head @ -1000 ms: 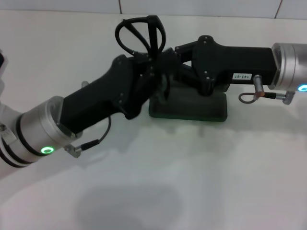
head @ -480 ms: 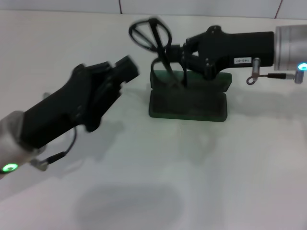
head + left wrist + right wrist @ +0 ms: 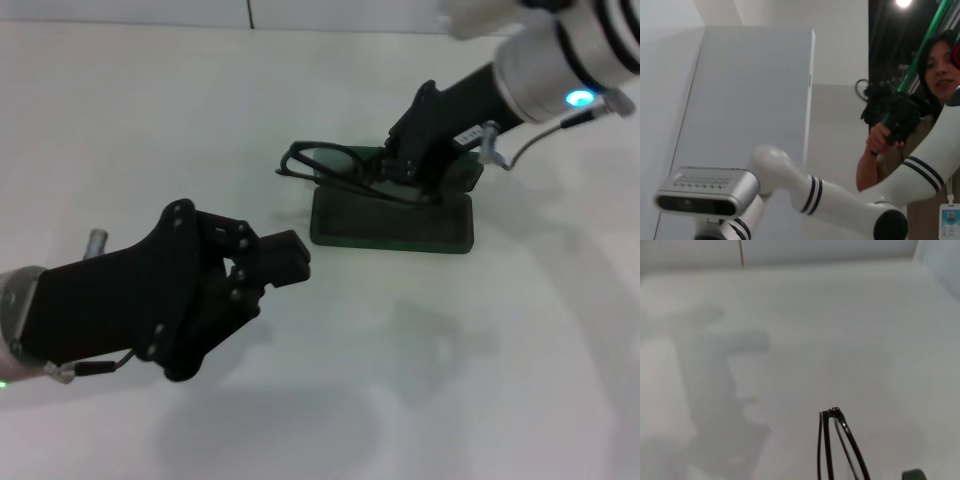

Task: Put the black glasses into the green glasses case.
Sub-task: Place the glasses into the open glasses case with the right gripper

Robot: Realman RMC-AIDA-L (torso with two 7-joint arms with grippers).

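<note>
The green glasses case [image 3: 395, 222] lies open on the white table, right of centre, its lid raised behind it. The black glasses [image 3: 326, 163] hang low over the case's left end, folded, with the end of one lens sticking out past the left edge. My right gripper [image 3: 396, 168] reaches in from the upper right and is shut on them at the bridge. The right wrist view shows the glasses [image 3: 839, 447] edge-on and a corner of the case [image 3: 912, 474]. My left gripper [image 3: 284, 260] sits low at the front left, shut, holding nothing, well apart from the case.
The white table [image 3: 480, 360] spreads bare in front of and to the right of the case. A wall seam runs along the table's far edge. The left wrist view points upward at the robot's own body and a person standing behind.
The right gripper has carried the glasses down from above the case to just over its left end. The left arm has drawn back toward the front left.
</note>
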